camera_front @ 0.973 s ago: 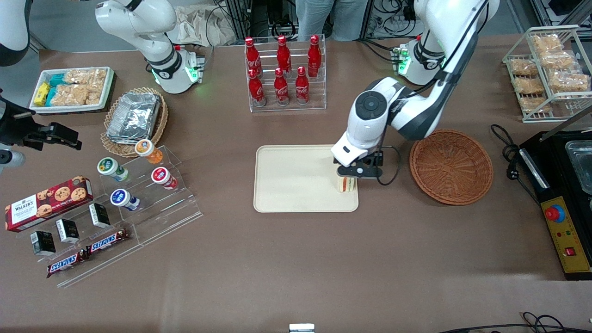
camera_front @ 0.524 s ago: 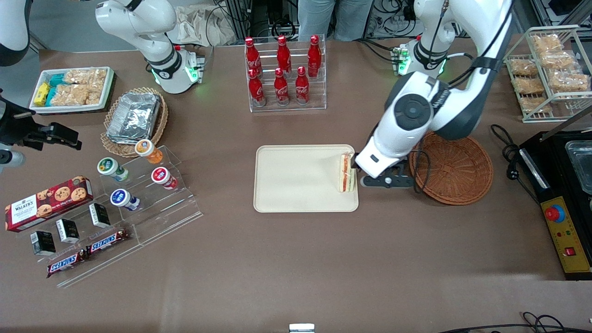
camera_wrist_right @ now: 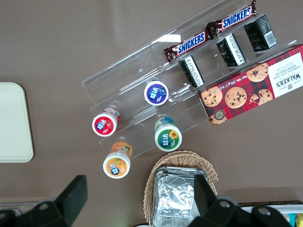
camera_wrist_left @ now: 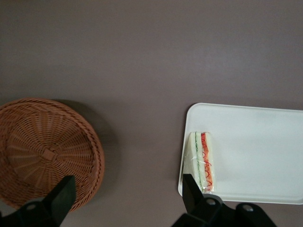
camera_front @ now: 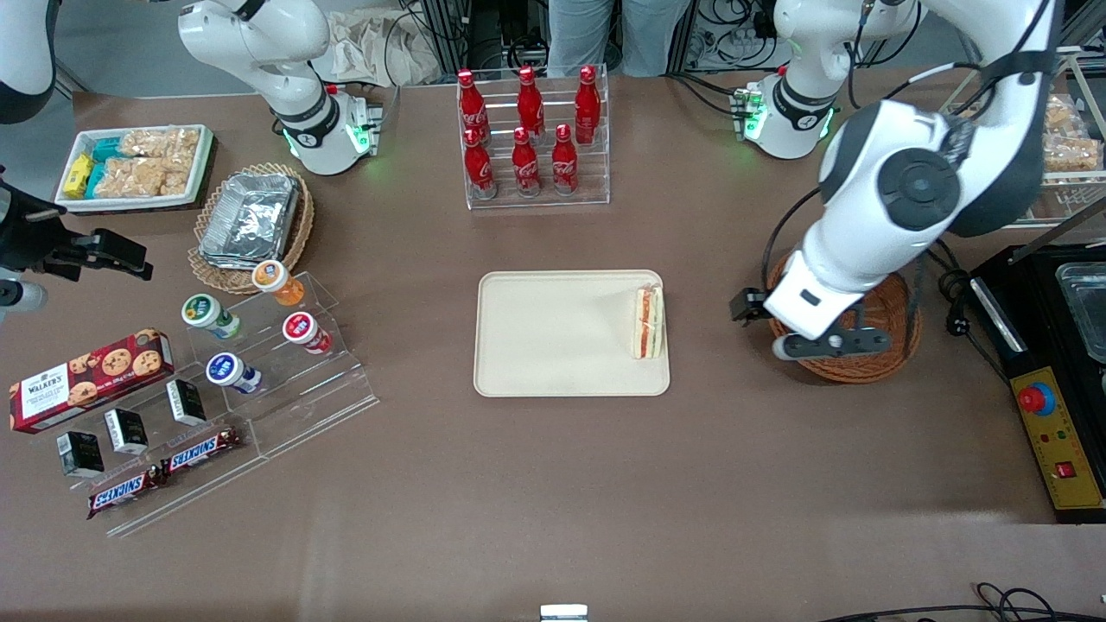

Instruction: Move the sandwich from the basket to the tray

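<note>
The sandwich point(camera_front: 648, 322), a wrapped white wedge with red filling, stands on edge on the cream tray point(camera_front: 553, 333), at the tray's end nearest the basket. The reddish-brown wicker basket point(camera_front: 899, 333) holds nothing and is partly covered by my arm. My gripper point(camera_front: 825, 347) hangs above the basket's rim on the tray's side, apart from the sandwich. In the left wrist view the gripper point(camera_wrist_left: 127, 194) is open wide over bare table, between the basket point(camera_wrist_left: 42, 151) and the sandwich point(camera_wrist_left: 202, 161) on the tray point(camera_wrist_left: 255, 151).
A clear rack of red bottles point(camera_front: 531, 138) stands farther from the camera than the tray. A black machine point(camera_front: 1054, 371) and a wire snack rack point(camera_front: 1028, 130) sit at the working arm's end. An acrylic stand point(camera_front: 259, 363) and a foil-container basket point(camera_front: 251, 220) lie toward the parked arm.
The gripper let go of the sandwich on the tray, rose, and swung away toward the basket. The sandwich stays standing on the tray.
</note>
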Robot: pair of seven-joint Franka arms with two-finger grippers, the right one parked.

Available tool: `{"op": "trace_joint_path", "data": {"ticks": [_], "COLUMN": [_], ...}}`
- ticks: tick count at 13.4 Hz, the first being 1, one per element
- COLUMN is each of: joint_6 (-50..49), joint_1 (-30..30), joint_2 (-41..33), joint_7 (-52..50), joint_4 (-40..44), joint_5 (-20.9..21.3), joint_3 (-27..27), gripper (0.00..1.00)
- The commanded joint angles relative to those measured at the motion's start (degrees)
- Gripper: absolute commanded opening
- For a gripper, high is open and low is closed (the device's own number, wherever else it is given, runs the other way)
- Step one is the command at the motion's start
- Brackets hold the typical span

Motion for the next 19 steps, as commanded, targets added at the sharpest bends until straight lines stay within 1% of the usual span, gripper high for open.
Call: {"op": "trace_joint_path", "data": {"ticks": [1,3,6,8,9,10,12,13,15,19], "joint_6": [-2.7,-2.7,-3.8,-5.3,-6.6,-8.2,-9.2,-9.6,-11.4,-12.4], "joint_1": [2.8,5.0,6.3,7.0,7.1,5.9,-0.6,-2.4,-2.6,-2.8], "joint_2": [-0.7,-1.8,-3.5,-5.4,-6.3,-7.1,-9.3,-10.4,-12.2,-12.2], "joint_7": [0.8,1.7,3.5,4.0,6.2,8.6,10.5,12.1,14.3,14.3], "joint_4": [2.3,2.4,2.4,2.4,2.3,2.3,1.7,1.2,0.6,1.4], "joint_5": [-1.8,-4.5,-4.6,-4.5,-4.6,-4.7,-6.3,-6.8,-6.8,-6.6], "joint_3": [-0.5,-0.5,-0.4,1.1,1.9,5.1,13.8,16.3,17.2,17.2], "gripper": [1.0,1.0,1.0,1.0,1.0,1.0,1.0,1.0,1.0,1.0]}}
